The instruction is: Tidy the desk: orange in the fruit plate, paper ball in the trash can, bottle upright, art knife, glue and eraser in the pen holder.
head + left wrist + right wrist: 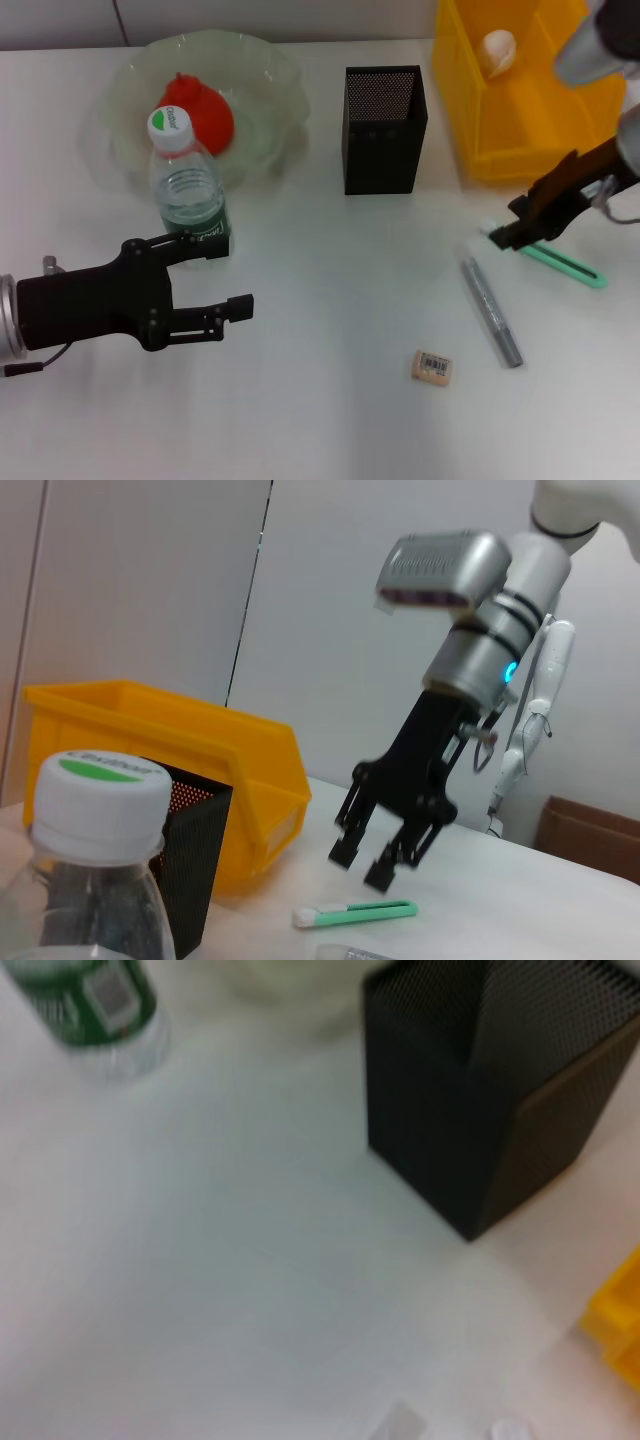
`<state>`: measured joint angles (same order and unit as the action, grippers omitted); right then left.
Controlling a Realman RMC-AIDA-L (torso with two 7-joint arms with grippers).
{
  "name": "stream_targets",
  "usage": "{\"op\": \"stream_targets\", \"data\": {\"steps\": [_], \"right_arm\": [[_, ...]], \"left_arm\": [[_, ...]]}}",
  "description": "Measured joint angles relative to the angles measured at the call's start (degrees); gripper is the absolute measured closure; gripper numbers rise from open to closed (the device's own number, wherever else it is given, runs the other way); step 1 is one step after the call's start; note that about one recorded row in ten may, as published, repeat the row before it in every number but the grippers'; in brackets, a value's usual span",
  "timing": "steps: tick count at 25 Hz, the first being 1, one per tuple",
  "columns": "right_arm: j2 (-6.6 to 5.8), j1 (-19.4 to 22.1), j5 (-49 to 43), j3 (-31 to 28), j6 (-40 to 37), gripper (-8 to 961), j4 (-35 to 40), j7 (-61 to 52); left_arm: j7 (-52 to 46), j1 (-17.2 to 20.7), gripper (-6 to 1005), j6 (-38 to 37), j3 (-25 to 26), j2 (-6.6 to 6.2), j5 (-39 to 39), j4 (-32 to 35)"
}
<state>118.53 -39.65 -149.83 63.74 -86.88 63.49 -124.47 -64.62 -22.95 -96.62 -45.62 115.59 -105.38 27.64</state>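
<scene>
The right gripper (512, 228), fingers apart, hovers over the green art knife (560, 262) beside the pen holder (385, 128). The left gripper (222, 278) is open near the upright bottle (187, 180). The pomegranate (203, 112) and paper ball (498, 50) are placed; art knife, glue (490, 311) and eraser (432, 367) remain.

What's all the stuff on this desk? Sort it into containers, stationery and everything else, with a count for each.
Containers: 3 – fruit plate, pen holder, trash can
Stationery: 3 – green art knife, grey glue stick, eraser
Everything else: 3 – pomegranate, bottle, paper ball
Total: 9
</scene>
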Motion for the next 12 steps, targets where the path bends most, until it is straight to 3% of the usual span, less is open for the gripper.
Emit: {"op": "stream_targets", "data": {"steps": [4,12], "right_arm": [[0.45,-1.8,-1.8,1.3,4.1,448,-5.5,0.5],[0.45,-2.5,-4.9,1.8,6.9,502,-7.4,0.6]], "left_arm": [[0.0,0.1,150,0.2,0.0,0.12,0.0,0.0],[0.0,0.5,150,0.2,0.5,0.16,0.0,-0.1]]}}
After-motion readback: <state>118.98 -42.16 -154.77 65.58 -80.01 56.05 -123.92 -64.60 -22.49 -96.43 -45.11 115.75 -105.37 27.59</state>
